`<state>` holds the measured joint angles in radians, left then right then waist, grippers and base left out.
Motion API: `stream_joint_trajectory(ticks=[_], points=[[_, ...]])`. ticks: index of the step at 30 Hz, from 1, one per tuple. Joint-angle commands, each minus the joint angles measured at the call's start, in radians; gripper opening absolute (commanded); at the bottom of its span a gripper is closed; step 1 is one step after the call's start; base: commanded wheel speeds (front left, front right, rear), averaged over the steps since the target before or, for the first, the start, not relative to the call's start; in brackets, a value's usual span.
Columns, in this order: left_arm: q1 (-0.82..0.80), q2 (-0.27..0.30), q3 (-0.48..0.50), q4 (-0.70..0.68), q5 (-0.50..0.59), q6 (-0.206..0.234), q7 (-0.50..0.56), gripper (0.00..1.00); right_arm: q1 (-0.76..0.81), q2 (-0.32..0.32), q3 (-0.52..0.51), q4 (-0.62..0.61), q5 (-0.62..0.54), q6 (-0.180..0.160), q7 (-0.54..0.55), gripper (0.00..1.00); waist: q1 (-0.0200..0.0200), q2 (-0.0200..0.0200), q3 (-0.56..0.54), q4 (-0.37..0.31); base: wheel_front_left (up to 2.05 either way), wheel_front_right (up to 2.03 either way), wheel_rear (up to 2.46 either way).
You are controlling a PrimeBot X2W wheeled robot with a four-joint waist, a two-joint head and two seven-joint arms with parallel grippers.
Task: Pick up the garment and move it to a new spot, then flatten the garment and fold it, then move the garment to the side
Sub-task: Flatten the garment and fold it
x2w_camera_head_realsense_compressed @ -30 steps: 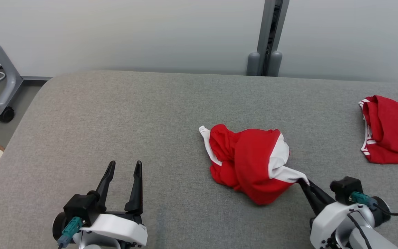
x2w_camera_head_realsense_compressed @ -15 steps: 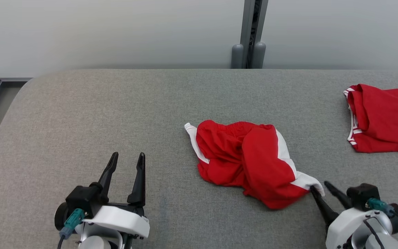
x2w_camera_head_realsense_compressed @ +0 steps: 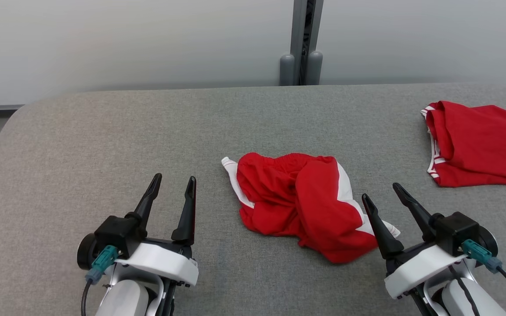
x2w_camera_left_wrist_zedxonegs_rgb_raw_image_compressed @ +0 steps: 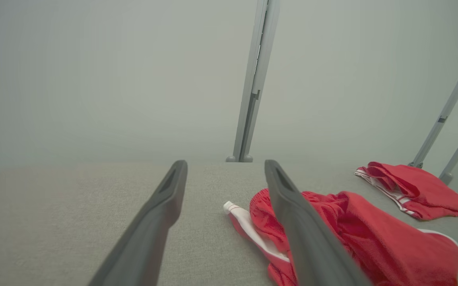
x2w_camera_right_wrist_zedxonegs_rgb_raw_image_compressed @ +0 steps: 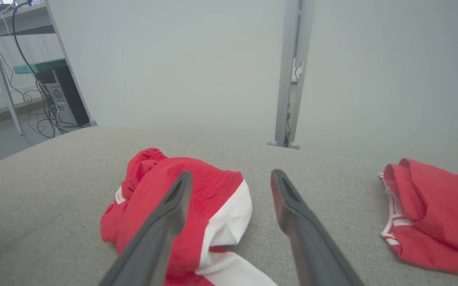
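Observation:
The garment is a crumpled red piece with white panels, lying loose on the grey table near the middle. It shows in the left wrist view and the right wrist view too. My right gripper stands open just right of the garment's white corner, lifted off it, with nothing between its fingers. My left gripper hangs open to the left of the garment, empty, with its fingers apart.
A second red garment with white trim lies folded at the table's far right. A grey post stands behind the table against the pale wall. The table's rounded left corner is at the left.
My right gripper has opened, let go of the garment's white corner and lifted up. The garment has settled flatter on the table. The camera has swung right, shifting the whole picture left.

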<state>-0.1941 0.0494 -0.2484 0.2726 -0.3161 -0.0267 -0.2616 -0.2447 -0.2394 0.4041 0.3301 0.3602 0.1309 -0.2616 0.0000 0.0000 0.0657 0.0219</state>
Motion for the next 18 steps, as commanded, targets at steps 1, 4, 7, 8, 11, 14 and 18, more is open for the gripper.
stream_joint_trajectory(ticks=[1, 4, 7, 8, 11, 14, 18], points=[[-0.019, 0.003, -0.004, 0.005, 0.008, -0.007, -0.003, 1.0, 0.015, 0.004, -0.014, -0.021, -0.006, 0.0, -0.006, 1.0, 0.0, 0.0, 0.001, -0.007, 0.0, 0.0, 0.0], [-0.044, 0.003, -0.016, 0.019, 0.009, -0.009, -0.003, 1.0, 0.05, 0.031, -0.047, -0.079, -0.024, 0.0, -0.006, 1.0, 0.0, 0.0, 0.006, -0.025, 0.0, 0.0, 0.0], [-0.08, 0.003, -0.032, 0.049, 0.018, -0.013, -0.003, 1.0, 0.076, 0.057, -0.085, -0.125, -0.037, 0.0, -0.006, 1.0, 0.0, 0.0, 0.017, -0.052, 0.0, 0.0, 0.0], [-0.095, 0.003, -0.037, 0.064, 0.02, -0.016, -0.003, 1.0, 0.087, 0.064, -0.094, -0.139, -0.039, 0.0, -0.006, 1.0, 0.0, 0.0, 0.021, -0.063, 0.0, 0.0, 0.0], [-0.153, 0.003, -0.058, 0.117, 0.021, -0.025, 0.006, 1.0, 0.107, 0.08, -0.123, -0.159, -0.048, 0.0, -0.006, 1.0, 0.0, 0.0, 0.039, -0.099, 0.0, 0.0, 0.0], [-0.236, 0.003, -0.092, 0.18, 0.029, -0.044, 0.054, 1.0, 0.108, 0.09, -0.14, -0.173, -0.054, 0.0, -0.006, 1.0, 0.0, 0.0, 0.068, -0.139, 0.0, 0.0, 0.0], [-0.369, 0.005, -0.157, 0.262, 0.04, -0.077, 0.161, 1.0, 0.099, 0.095, -0.16, -0.187, -0.062, 0.0, -0.006, 1.0, 0.0, 0.0, 0.107, -0.185, 0.0, 0.0, 0.0]])
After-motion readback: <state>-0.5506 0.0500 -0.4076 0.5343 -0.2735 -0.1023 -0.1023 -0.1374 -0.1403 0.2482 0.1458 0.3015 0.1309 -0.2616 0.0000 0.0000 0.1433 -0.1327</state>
